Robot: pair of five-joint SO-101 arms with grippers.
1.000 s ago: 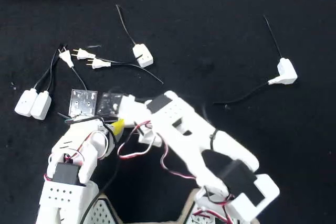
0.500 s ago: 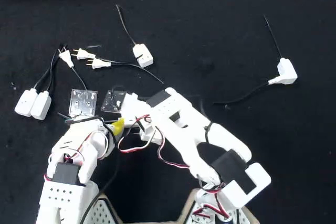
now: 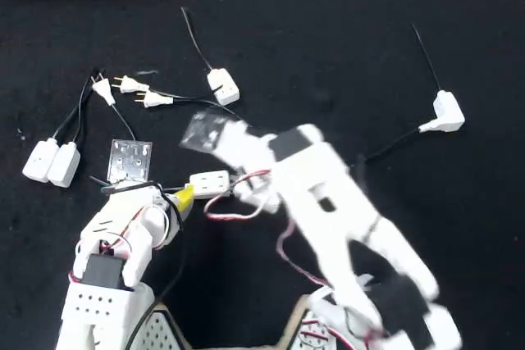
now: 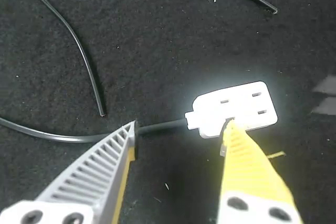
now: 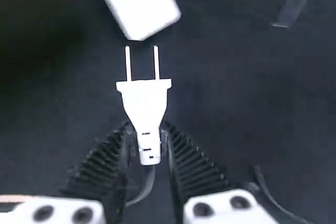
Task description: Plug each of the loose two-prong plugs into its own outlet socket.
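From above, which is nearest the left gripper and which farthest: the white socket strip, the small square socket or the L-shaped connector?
From the left gripper:
1. The socket strip, beside its yellow finger.
2. The square socket, farther up the table.
3. The L-shaped connector, far right.

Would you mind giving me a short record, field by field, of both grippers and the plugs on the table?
left gripper: open; yellow finger over the edge of a white outlet socket, whose cord runs between the fingers
right gripper: shut on a two-prong plug
plug heading: prongs point toward a white socket block, not inserted
loose plugs: three close together, unplugged, on the black table
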